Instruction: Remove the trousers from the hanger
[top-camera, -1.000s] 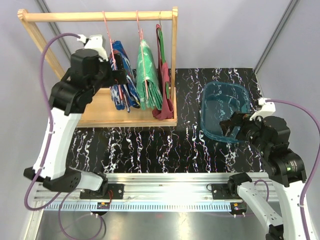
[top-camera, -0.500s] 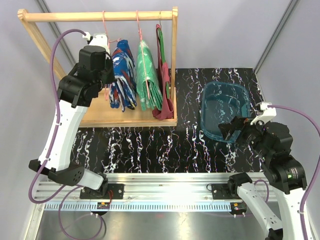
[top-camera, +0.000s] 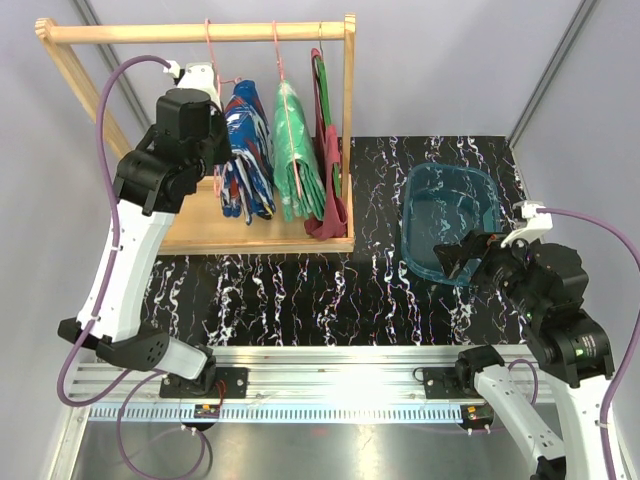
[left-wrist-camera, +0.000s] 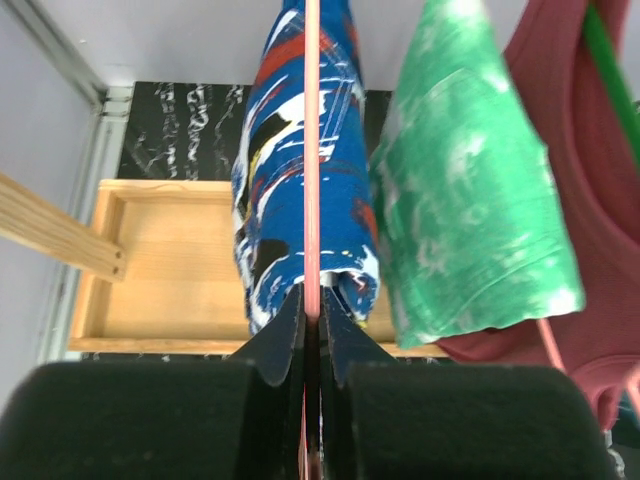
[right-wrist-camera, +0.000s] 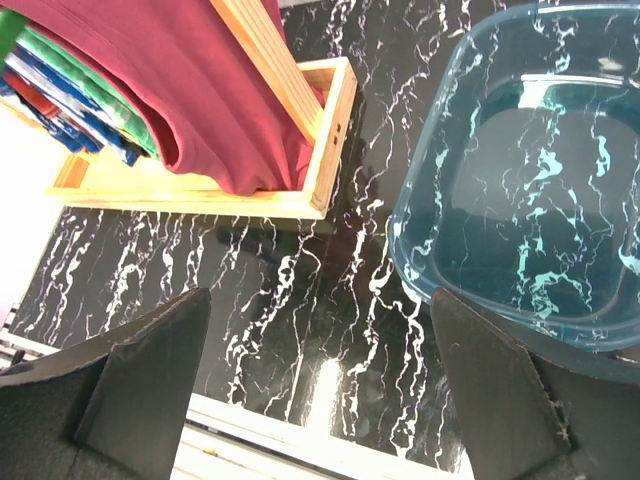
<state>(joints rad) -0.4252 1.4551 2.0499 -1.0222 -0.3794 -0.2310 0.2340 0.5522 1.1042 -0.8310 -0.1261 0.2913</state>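
Clamps the pink hanger (left-wrist-camera: 312, 150) between the fully closed fingers of the left gripper (left-wrist-camera: 312, 325), right beside the blue trousers (left-wrist-camera: 275, 200) draped over it. Shows the green trousers (left-wrist-camera: 470, 200) hanging just to the right on the same wooden rack (top-camera: 200, 32). Holds the right gripper (right-wrist-camera: 320, 300) spread wide and empty, near the blue tub (right-wrist-camera: 398, 225)

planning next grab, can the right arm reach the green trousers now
Probably not directly: the red garment and rack post stand between the open right gripper and the green trousers.
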